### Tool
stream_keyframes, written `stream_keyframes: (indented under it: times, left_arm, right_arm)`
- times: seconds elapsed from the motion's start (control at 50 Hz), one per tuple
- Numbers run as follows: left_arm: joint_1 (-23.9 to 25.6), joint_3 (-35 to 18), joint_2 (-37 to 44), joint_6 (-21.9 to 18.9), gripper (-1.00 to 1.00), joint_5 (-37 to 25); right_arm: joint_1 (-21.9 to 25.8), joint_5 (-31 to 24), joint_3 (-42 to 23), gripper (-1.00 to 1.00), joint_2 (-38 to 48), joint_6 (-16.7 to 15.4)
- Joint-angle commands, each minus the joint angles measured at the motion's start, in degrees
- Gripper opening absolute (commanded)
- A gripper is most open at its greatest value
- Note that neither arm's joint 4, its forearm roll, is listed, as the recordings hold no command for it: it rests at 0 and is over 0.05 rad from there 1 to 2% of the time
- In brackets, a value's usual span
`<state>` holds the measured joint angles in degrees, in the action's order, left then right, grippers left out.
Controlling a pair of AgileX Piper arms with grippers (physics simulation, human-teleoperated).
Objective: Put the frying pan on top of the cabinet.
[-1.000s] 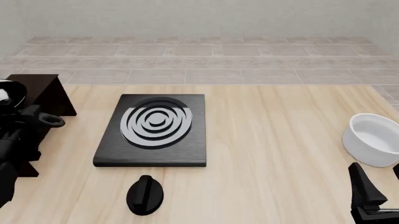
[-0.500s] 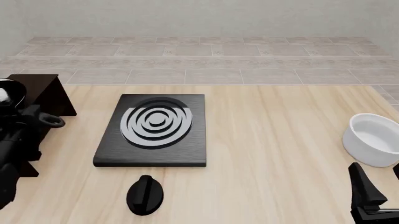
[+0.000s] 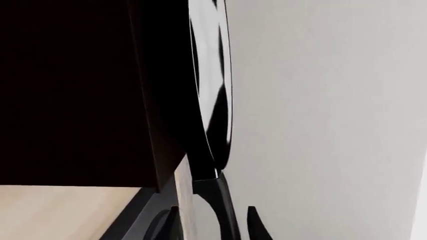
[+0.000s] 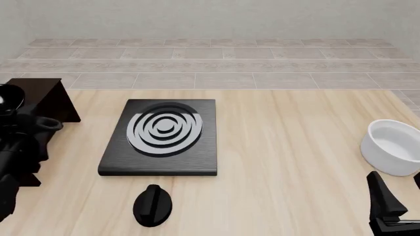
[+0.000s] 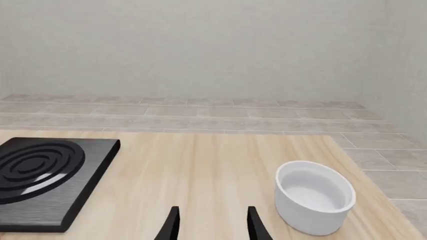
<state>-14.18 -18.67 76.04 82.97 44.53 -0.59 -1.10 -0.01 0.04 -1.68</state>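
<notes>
The frying pan (image 4: 7,97) stands upright at the front view's far left edge against the side of the dark cabinet (image 4: 49,91), its looped handle (image 4: 51,123) pointing right. In the left wrist view the pan (image 3: 215,100) is edge-on with its bottom against the cabinet (image 3: 80,90). Its handle (image 3: 217,197) runs between the spread fingers of my left gripper (image 3: 213,227), which is open. The left gripper (image 4: 27,132) sits by the handle. My right gripper (image 4: 400,192) is open and empty at the front right, as the right wrist view (image 5: 212,225) shows.
A flat black stove plate (image 4: 161,140) with silver rings lies left of the table's middle. A black oval knob (image 4: 152,205) lies in front of it. A white bowl (image 4: 394,147) stands near the right edge, just beyond my right gripper.
The pan and its handle loop have shifted slightly left and away, and less of the pan's whitish inside shows. The right arm has not moved.
</notes>
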Motion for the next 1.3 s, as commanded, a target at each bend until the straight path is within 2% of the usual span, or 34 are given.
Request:
stream_keyframes:
  times: [0.02, 0.52, 1.1, 1.3]
  left_arm:
    - [-0.8, 0.1, 0.2, -0.5, 1.00, -0.1]
    - [-0.2, 3.3, -7.3, -0.5, 1.00, -2.1]
    - [-7.2, 6.5, -17.2, -2.8, 1.00, -8.2]
    - [-7.2, 8.5, -21.8, -2.9, 1.00, -10.4]
  right_arm:
    - [0.0, -0.1, 0.0, 1.00, 0.0, 0.0]
    - [0.4, -0.2, 0.0, 1.00, 0.0, -0.6]
    - [0.7, -0.4, 0.0, 1.00, 0.0, -1.0]
    - [0.7, -0.3, 0.0, 1.00, 0.0, -1.1]
